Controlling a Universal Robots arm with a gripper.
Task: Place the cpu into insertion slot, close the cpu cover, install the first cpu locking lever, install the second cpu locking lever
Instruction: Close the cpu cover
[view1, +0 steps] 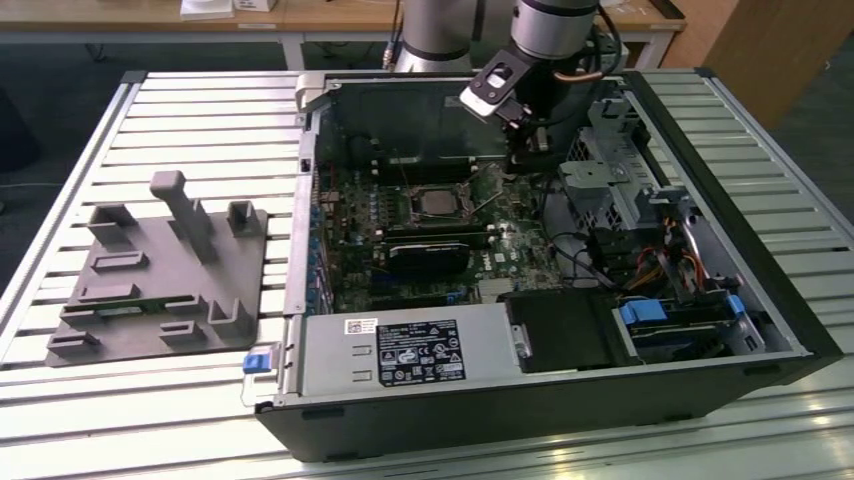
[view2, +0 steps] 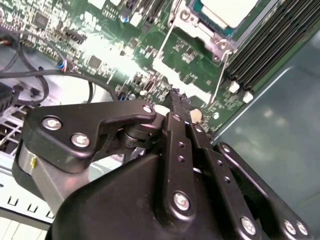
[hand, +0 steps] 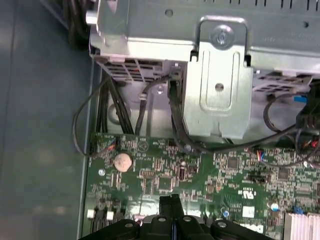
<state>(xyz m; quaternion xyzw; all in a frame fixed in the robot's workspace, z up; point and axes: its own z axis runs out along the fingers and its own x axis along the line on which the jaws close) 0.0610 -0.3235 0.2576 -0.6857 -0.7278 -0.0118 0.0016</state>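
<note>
The cpu (view1: 434, 203) lies flat in the insertion slot (view1: 408, 207) amid the green motherboard; its pale metal face also appears in the second wrist view (view2: 227, 11). The silvery cpu cover (view2: 216, 44) lies down around it. A thin wire locking lever (view2: 220, 75) runs from the socket's corner out over the board, also visible in the exterior view (view1: 497, 195). My gripper (view1: 525, 165) hangs inside the case, to the exterior view's right of the socket, near that lever's free end. Its black fingers (view2: 175, 107) are shut together, with nothing visible between them (hand: 170, 200).
A metal drive cage (hand: 217, 85) with dark cables stands close beside the gripper. Black memory slots (view2: 270, 45) run along the socket. A power supply (view1: 400, 350) fills the case's near end. A grey fixture (view1: 160, 270) sits on the slatted table at the exterior view's left.
</note>
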